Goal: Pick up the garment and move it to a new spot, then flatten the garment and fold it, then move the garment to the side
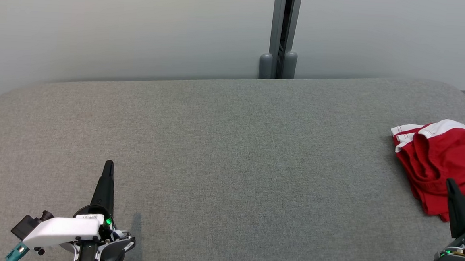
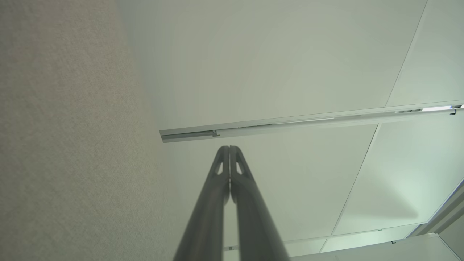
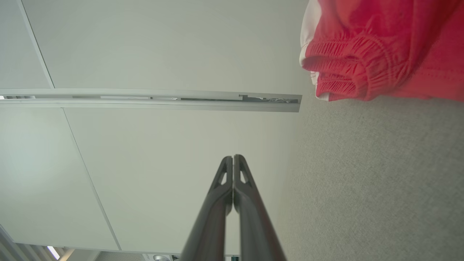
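A red garment with white trim lies folded at the far right of the grey fabric surface; its gathered red waistband fills the upper right of the right wrist view. My right gripper stands at the lower right, shut, its tip just in front of the garment's near edge and holding nothing; its fingertips press together. My left gripper rests at the lower left, far from the garment, shut and empty, fingertips closed.
The grey cushioned surface has rounded corners and a pale wall behind it. A grey vertical post stands at the back centre. A metal rail on the wall panels runs across both wrist views.
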Robot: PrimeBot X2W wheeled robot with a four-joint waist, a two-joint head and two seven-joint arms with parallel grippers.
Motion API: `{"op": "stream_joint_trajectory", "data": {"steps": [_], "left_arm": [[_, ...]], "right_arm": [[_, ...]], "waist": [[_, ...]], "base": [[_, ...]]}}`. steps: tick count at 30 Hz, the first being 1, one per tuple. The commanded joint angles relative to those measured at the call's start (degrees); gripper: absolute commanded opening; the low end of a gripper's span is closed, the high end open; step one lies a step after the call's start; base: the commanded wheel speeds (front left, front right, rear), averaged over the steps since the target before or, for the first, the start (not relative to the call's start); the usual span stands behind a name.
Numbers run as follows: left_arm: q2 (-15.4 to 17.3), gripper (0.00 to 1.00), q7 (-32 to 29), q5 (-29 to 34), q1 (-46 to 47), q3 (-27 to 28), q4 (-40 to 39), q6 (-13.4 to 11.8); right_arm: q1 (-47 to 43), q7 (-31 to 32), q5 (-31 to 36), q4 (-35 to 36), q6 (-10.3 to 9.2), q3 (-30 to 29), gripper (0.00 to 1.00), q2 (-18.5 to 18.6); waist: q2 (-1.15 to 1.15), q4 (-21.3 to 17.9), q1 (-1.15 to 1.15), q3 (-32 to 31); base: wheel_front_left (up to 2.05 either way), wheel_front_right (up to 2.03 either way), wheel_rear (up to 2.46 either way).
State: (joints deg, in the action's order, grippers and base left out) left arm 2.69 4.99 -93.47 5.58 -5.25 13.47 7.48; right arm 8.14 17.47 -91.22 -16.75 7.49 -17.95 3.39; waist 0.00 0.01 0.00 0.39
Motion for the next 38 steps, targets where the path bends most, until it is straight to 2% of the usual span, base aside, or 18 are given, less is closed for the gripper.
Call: {"op": "stream_joint_trajectory", "data": {"steps": [1,38], "left_arm": [[0.15,0.00,-0.07,-0.28,0.96,0.23,0.01,0.32],[0.15,0.00,-0.07,-0.28,0.96,0.22,0.00,0.32]], "right_arm": [[0.37,0.26,0.31,0.00,0.00,-0.17,0.00,0.09],[0.44,0.46,0.41,0.01,0.00,-0.45,0.00,-0.05]], "waist": [[0.00,0.00,0.00,0.00],[0.00,0.00,0.00,0.00]], "base": [[0.00,0.00,0.00],[0.00,0.00,0.00]]}}
